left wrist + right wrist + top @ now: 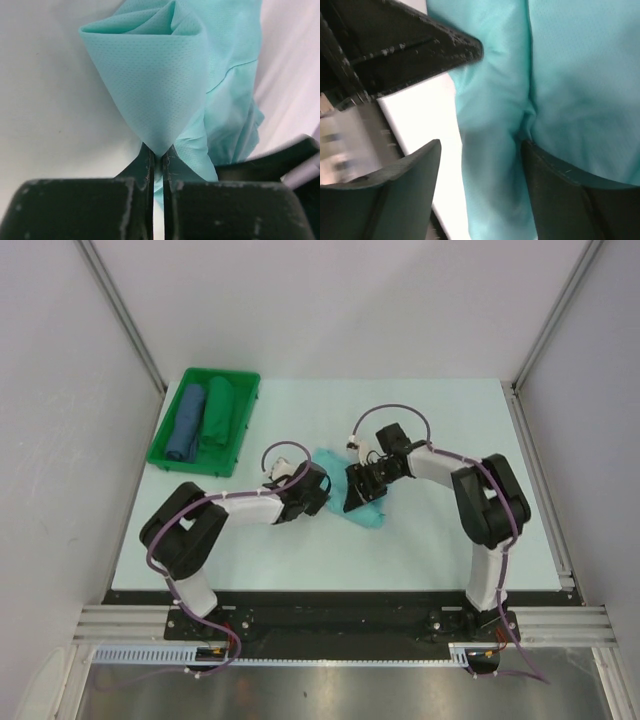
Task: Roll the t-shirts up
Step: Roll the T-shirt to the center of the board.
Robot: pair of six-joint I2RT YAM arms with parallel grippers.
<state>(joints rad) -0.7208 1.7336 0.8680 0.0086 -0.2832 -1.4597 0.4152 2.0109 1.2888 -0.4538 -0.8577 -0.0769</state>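
Note:
The light mint t-shirt (pixel 368 514) lies bunched at the table's middle, between my two grippers. My left gripper (pixel 320 490) is shut on a cone-shaped fold of it (pixel 160 85), with the cloth pinched between the fingertips (pixel 157 152). My right gripper (pixel 357 496) is open, and a thick fold of the mint shirt (pixel 490 165) lies between its fingers (pixel 415 165), touching the right one. A rolled medium blue t-shirt (pixel 187 423) and a rolled dark green t-shirt (pixel 217 412) lie side by side in the tray.
The green plastic tray (pixel 195 462) stands at the back left of the pale table (pixel 450 420). Grey walls and metal frame posts close in the table. The left arm's black gripper (pixel 420 45) shows close by in the right wrist view.

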